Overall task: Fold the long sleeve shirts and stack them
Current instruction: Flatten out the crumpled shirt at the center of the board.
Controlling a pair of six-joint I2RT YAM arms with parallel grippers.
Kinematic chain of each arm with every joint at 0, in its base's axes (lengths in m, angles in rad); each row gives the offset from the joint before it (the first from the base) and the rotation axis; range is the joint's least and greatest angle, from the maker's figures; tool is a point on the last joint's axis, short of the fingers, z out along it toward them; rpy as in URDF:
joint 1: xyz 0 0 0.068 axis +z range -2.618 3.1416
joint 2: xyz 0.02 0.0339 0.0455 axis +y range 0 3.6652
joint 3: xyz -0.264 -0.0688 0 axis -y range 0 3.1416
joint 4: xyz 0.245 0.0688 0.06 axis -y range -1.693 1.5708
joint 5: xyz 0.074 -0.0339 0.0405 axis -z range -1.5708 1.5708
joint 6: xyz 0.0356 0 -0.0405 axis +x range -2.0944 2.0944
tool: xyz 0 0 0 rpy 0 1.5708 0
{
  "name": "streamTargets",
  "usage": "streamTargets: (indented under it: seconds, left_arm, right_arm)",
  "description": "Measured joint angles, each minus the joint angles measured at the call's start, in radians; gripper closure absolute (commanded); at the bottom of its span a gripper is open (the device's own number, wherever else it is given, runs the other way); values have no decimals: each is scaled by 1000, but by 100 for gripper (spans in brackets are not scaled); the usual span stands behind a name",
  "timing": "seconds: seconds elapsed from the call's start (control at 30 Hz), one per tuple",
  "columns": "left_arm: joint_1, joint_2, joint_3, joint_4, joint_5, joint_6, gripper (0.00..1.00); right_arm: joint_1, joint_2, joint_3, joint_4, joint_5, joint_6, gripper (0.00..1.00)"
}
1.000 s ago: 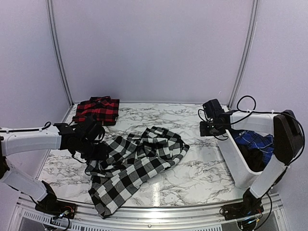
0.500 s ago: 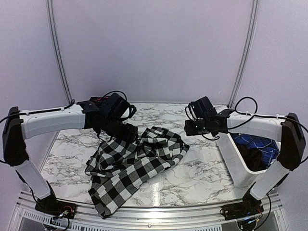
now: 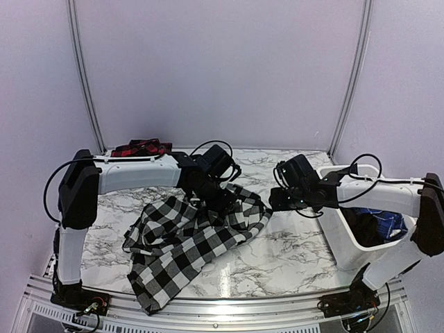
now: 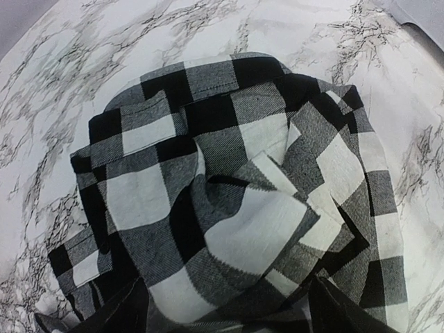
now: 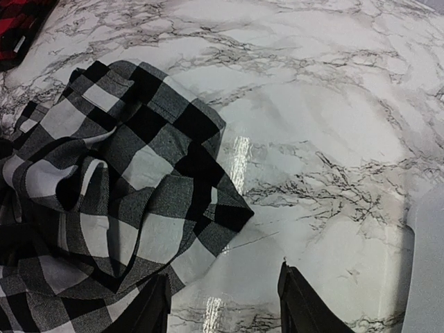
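Since a second ago the left arm has swung from the table's left edge to the middle. Its gripper [image 3: 223, 200] now sits low over the far, bunched end of the black-and-white shirt [image 3: 187, 243]. The right arm has also stretched in from the bin side toward that same end.

At the back left corner lies the red-and-black shirt [image 3: 142, 147], already a compact folded bundle, well apart from the work.

The left gripper's fingers [image 4: 132, 312] are spread wide in its wrist view, with crumpled cloth below them and nothing pinched between. The black-and-white shirt sprawls across the marble table [image 3: 291, 243], from the near left edge up to a rumpled heap at centre. No white lettering shows in these views.

Just right of that heap, the right gripper [image 5: 223, 305] hovers partly spread over bare marble beside the shirt's edge, holding nothing. At the far right stands a white bin [image 3: 340, 236] with blue checked cloth [image 3: 388, 220] inside.

The flannel looks soft, light and limp. It will probably sag and drag rather than keep its shape, and its layers may lift together. The heap is likely best avoided. A single edge would suit better, such as the hem or shoulder corner showing nearest the right gripper. With each gripper on its own corner, the shirt could be pulled flat before folding.
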State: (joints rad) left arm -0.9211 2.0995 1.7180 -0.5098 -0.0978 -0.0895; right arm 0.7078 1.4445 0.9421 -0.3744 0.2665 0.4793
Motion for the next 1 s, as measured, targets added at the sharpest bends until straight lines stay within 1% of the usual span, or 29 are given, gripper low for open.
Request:
streamTargets:
  seconds: [0.07,0.1,0.13,0.2,0.27,0.3,0.33,0.43,0.57,0.67,0.87,1.0]
  left_arm:
    - [-4,37,31,0,-16,5,26]
    - [-7,52,42,-2,-27,7,30]
    - [-8,63,50,-3,-39,5,37]
    - [-9,82,64,-6,-63,6,57]
    - [-9,90,70,-8,-87,14,80]
    - [-9,90,71,-11,-97,13,89]
    - [-9,90,74,-11,-108,11,93]
    - [-7,88,78,-11,-148,5,100]
    - [4,67,77,-13,-190,-25,100]
    - [34,11,66,-15,-214,-63,100]
    - [157,-139,47,-13,-246,-149,100]
    - [239,-201,35,-10,-252,-193,100]
  right_arm:
    - [6,-1,-12,0,-4,10,51]
    - [12,0,-15,0,-6,16,51]
    - [18,0,-15,0,-7,19,51]
    - [30,3,-15,4,-11,26,51]
    - [42,13,-14,9,-14,29,51]
    - [44,20,-14,12,-17,30,51]
    - [46,30,-14,18,-22,31,51]
    - [47,55,-14,37,-40,34,51]
    - [47,91,-13,75,-70,37,51]
    - [48,125,-3,97,-90,37,51]
    - [72,200,64,113,-107,35,51]
    - [103,257,133,118,-114,26,50]
